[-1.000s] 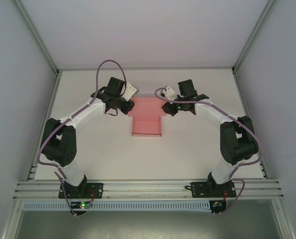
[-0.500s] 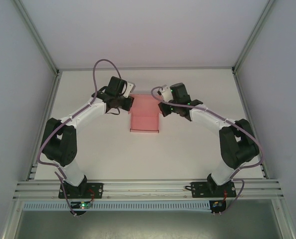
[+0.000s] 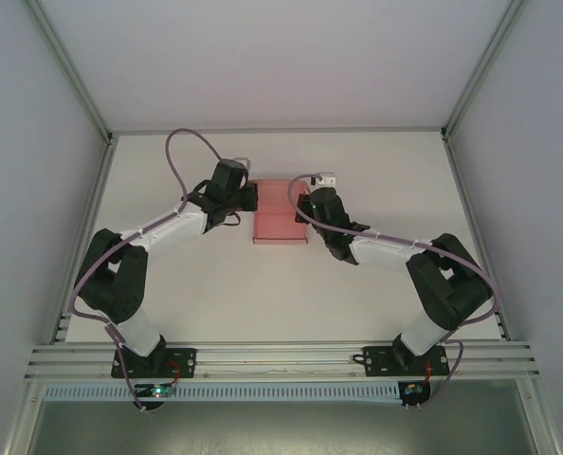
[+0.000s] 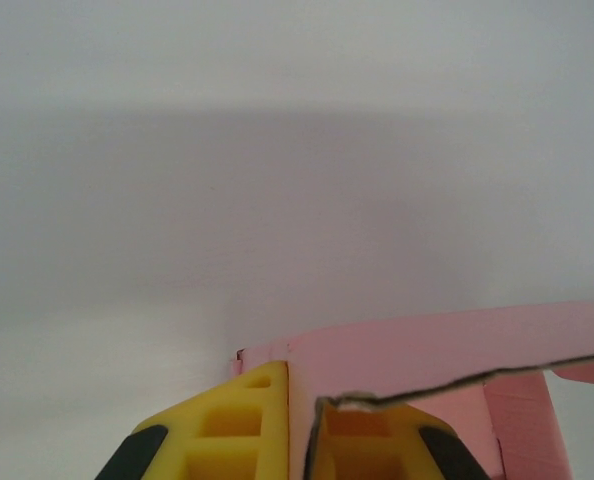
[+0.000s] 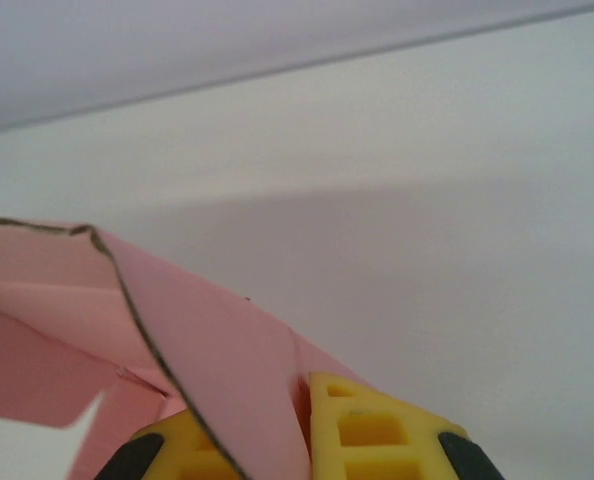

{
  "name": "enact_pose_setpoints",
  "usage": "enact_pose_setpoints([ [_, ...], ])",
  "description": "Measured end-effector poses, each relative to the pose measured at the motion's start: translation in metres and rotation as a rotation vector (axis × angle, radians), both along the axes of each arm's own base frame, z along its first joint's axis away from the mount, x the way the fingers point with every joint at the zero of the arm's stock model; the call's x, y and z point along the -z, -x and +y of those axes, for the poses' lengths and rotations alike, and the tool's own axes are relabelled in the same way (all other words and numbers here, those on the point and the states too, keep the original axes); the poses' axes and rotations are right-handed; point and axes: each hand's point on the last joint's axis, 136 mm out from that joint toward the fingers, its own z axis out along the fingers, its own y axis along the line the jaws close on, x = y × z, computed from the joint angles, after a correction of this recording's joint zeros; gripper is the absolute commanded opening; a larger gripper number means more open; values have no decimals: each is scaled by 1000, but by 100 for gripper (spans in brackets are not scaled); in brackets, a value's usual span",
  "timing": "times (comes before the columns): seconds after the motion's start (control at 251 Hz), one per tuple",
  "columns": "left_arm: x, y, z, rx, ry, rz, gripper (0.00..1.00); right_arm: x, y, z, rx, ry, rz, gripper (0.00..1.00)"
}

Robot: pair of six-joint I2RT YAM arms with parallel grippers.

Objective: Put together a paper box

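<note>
At the left of the overhead view a pale grey wall panel is bordering the matt white bench, and the white-shelled, black-jointed left arm, trailing a looping purple cable, is reaching inward over it. The left gripper is meeting the left edge of the plain pink thin-card paper box, which is lying at the far middle of the bench between the two arms, a small rectangular shape with a crease running across it. The left wrist camera is giving what the overhead cannot: the left gripper is showing ribbed yellow plastic fingers with a raised panel of the paper box passing between them, its cut edge rough and brownish, so the jaws are clenched on the card. To the right, the right gripper is pressing at the box's right edge, the right arm bending back toward its base. In the right wrist view the right gripper is likewise pinching a slanting pink flap of the paper box between its yellow fingers, with further folded panels lying behind. Along the near edge a ridged aluminium rail is carrying both bases, and another grey wall panel is closing the right side.
</note>
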Motion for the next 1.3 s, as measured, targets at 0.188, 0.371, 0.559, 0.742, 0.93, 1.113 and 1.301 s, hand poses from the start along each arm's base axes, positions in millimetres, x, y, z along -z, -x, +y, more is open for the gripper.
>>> enact_pose_setpoints([
  [0.188, 2, 3, 2, -37, 34, -24, 0, -5, 5, 4, 31, -19, -53, 7],
  [0.371, 1, 5, -1, -23, 69, -68, 0, 1, 11, 2, 39, -14, -78, 7],
  [0.559, 5, 10, -10, 17, 111, -96, 0, 16, 14, -5, 64, -17, -98, 6],
  [0.742, 14, 17, -11, 37, 142, -123, 0, 29, 23, -4, 60, -20, -110, 5],
  [0.93, 20, 41, -12, 59, 142, -135, 0, 37, 43, -6, 41, -6, -156, 2],
  [1.113, 23, 63, -10, 90, 142, -148, 5, 37, 59, -3, -1, 47, -206, 1],
  [1.301, 22, 78, -6, 107, 134, -137, 21, 40, 70, -2, -17, 125, -237, 0],
])
